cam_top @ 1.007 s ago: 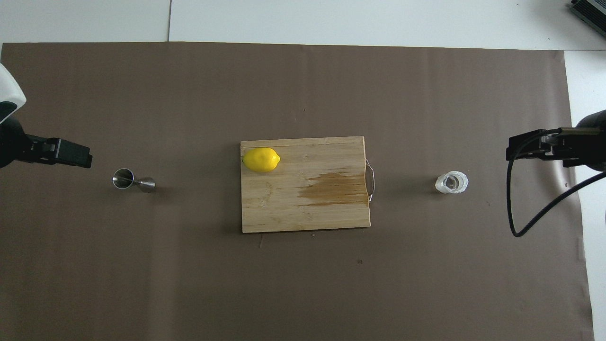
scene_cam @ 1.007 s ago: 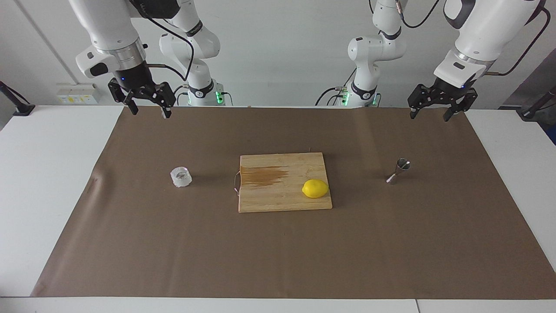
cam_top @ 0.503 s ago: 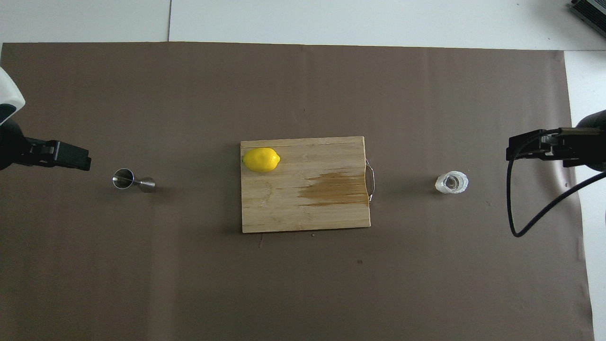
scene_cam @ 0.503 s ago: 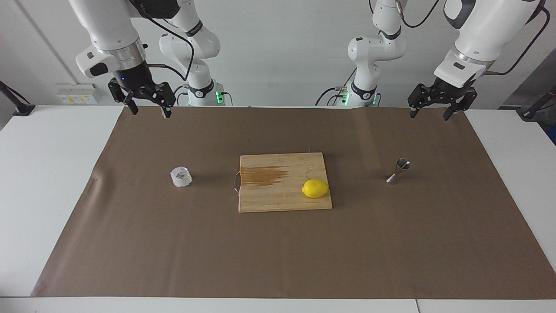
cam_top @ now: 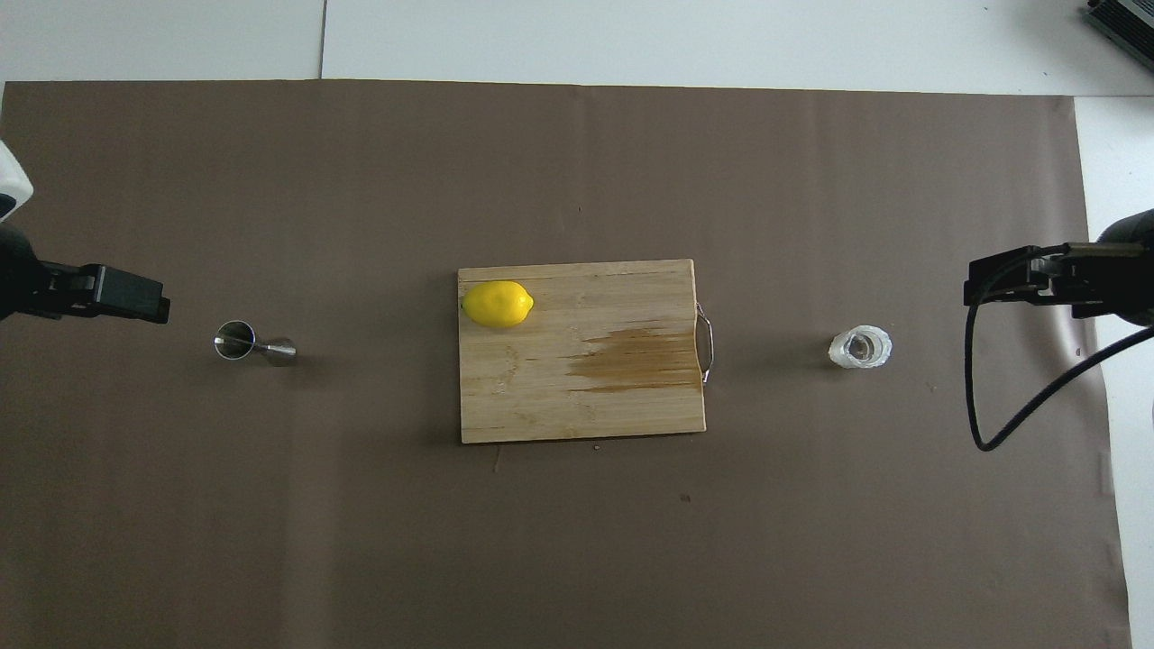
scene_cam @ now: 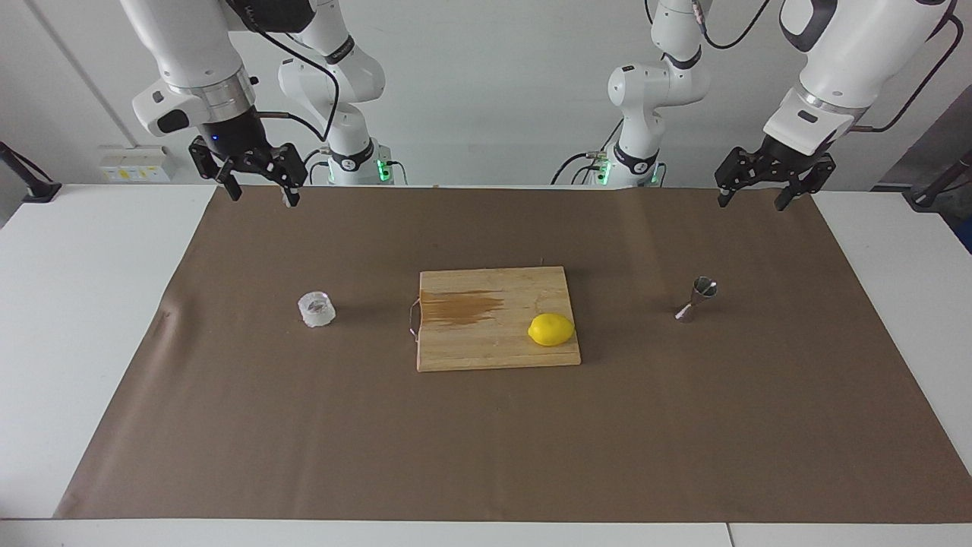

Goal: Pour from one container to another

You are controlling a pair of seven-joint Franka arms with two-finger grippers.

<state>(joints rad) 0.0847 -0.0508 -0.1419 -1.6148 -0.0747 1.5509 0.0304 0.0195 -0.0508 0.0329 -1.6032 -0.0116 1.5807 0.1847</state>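
The clear faceted glass tumbler (scene_cam: 317, 308) stands on the brown mat toward the right arm's end of the table; it also shows in the overhead view (cam_top: 860, 348). The small steel jigger (scene_cam: 697, 299) stands on the mat toward the left arm's end, seen from above in the overhead view (cam_top: 254, 343). My right gripper (scene_cam: 263, 197) is open and empty, raised over the mat's edge near its base, apart from the glass. My left gripper (scene_cam: 750, 202) is open and empty, raised over the mat's edge, apart from the jigger.
A wooden cutting board (scene_cam: 486, 357) with a wet brown stain lies in the middle of the mat, between glass and jigger. A yellow lemon (scene_cam: 551, 330) rests on it toward the jigger. The brown mat (scene_cam: 486, 456) covers most of the white table.
My left gripper has drifted slightly outward toward its end of the table. The right gripper, glass, jigger and lemon have not moved.
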